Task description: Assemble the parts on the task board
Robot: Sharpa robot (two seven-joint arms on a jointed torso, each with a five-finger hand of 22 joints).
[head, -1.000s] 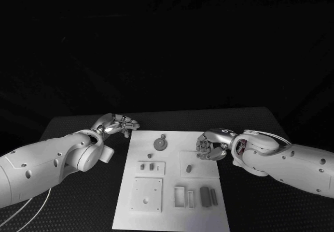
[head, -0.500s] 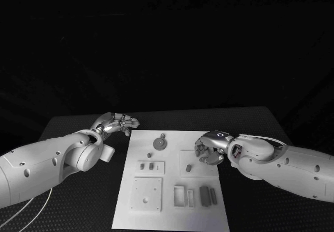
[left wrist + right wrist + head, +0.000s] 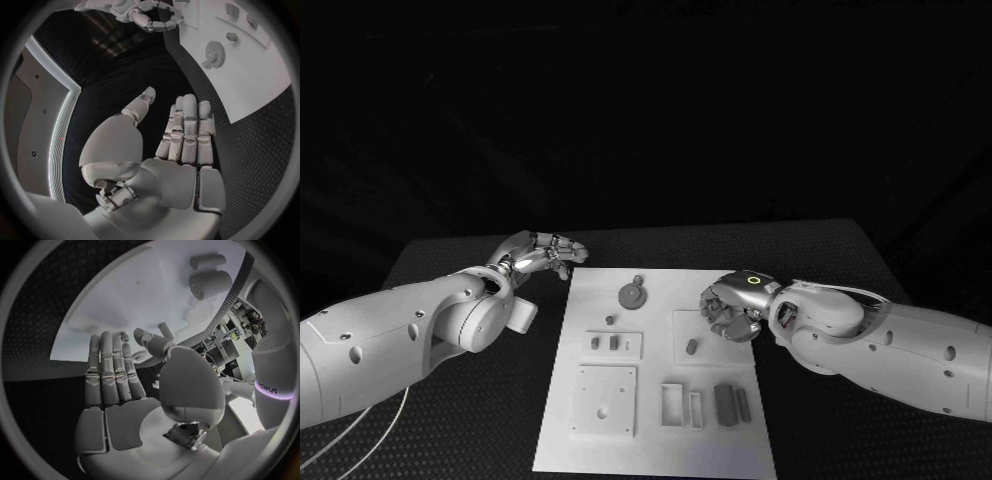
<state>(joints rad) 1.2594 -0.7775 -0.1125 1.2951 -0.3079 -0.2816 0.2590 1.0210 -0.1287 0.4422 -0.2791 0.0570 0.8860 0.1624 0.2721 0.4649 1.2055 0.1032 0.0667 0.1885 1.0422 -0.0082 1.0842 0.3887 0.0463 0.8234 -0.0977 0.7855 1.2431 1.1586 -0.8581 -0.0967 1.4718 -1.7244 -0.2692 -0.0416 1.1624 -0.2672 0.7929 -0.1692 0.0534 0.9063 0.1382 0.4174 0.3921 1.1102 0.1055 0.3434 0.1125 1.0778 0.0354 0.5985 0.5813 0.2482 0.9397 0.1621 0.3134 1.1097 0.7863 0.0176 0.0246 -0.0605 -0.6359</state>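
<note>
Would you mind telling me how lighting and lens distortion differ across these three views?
Head view: dark surround, evenly lit white task board. Left wrist view: fisheye bends the board's edges beyond the left robot hand. Right wrist view: bright board behind the right robot hand.

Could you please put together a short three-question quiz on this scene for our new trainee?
1. True or false: the left hand holds a part.
2. Which hand hovers over the task board? A) left B) right
3. Fill in: the round gear lies on the board's ____ end, away from the robot.

Key: 1 false, its fingers are empty; 2 B, the right hand; 3 far.
</note>
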